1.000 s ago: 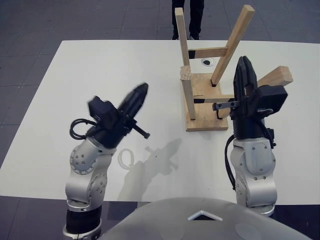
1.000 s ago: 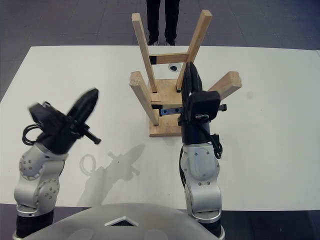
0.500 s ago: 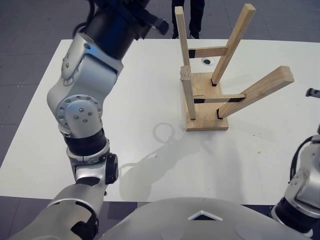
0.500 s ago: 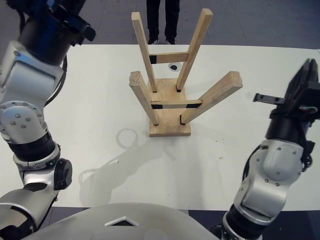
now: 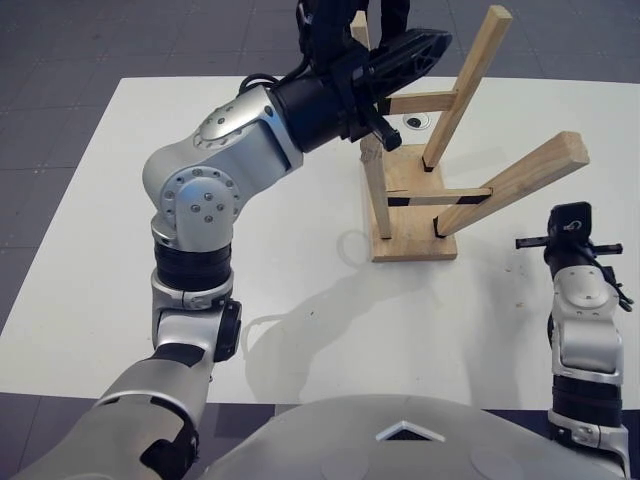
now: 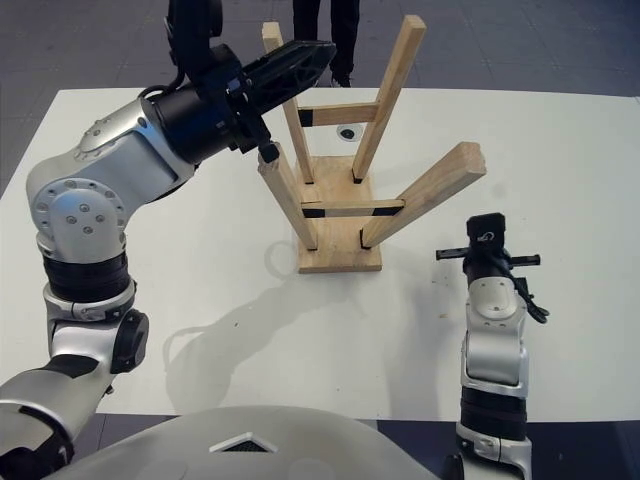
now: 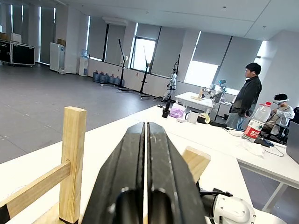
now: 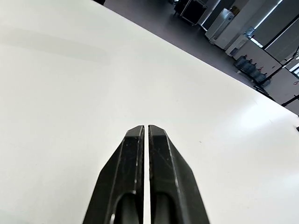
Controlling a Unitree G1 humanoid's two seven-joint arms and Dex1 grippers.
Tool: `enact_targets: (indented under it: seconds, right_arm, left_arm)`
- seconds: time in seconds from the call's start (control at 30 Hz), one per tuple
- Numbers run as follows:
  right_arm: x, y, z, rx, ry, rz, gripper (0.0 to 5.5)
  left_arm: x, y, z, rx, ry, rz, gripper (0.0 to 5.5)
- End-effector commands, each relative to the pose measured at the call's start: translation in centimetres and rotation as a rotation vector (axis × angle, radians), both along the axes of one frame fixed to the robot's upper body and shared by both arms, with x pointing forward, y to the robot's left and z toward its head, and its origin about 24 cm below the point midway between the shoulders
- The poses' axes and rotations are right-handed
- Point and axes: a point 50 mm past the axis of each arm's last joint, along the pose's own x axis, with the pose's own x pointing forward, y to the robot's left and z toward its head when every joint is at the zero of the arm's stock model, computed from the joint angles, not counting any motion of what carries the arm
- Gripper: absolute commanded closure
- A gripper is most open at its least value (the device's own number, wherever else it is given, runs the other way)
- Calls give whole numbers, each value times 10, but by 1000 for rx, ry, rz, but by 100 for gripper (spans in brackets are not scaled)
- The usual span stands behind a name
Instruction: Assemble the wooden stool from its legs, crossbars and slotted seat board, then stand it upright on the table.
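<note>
Stool (image 5: 408,238) is seen upside down on table (image 5: 200,120) — seat flat, legs up. L claw (image 5: 438,37) is held pressed together, up near the far legs. R claw (image 8: 145,127) — also pressed together — is held over the table, apart from stool.

The stool (image 5: 410,238) is seen in pale natural wood; its crossbars (image 5: 422,102) are banded black at the ends. The table (image 5: 200,130) is finished in plain white. The left gripper (image 5: 436,38) and right gripper (image 8: 145,129) are coloured black.
</note>
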Motion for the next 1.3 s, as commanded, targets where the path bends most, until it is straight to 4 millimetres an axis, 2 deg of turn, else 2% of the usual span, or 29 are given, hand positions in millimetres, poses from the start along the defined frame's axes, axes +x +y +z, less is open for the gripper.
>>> enact_targets:
  seconds: [0.03,0.23,0.37,0.5,0.6,0.73,0.8,0.93,1.0,1.03,1.13,1.3]
  right_arm:
    - [5,18,-6,11,22,83,537]
    - [6,27,-13,15,44,116,537]
    - [4,30,-16,26,57,123,537]
    - [3,32,-17,33,64,127,537]
    - [3,31,-17,35,65,126,537]
    - [2,31,-16,38,63,125,537]
    - [1,30,-15,38,63,124,537]
    - [0,29,-17,37,62,117,537]
    - [1,30,-17,37,63,117,537]
    - [0,31,-18,37,63,118,537]
    - [1,31,-18,37,65,120,537]
    - [2,31,-20,39,69,122,537]
  left_arm:
    - [4,-7,0,27,-5,-13,540]
    - [1,-16,4,31,-14,-53,540]
    - [0,-7,16,32,-82,-20,540]
    - [-11,3,34,15,-169,5,540]
    - [-14,5,37,26,-193,12,540]
    - [-10,-4,12,91,-122,-8,540]
    - [-6,-12,-15,140,-35,-24,540]
    - [-5,-28,-95,288,214,-65,540]
    - [-5,-26,-114,333,271,-53,540]
    - [-4,-24,-115,340,272,-43,540]
    - [2,-16,-100,307,226,-7,540]
    - [16,-5,-47,218,70,45,540]
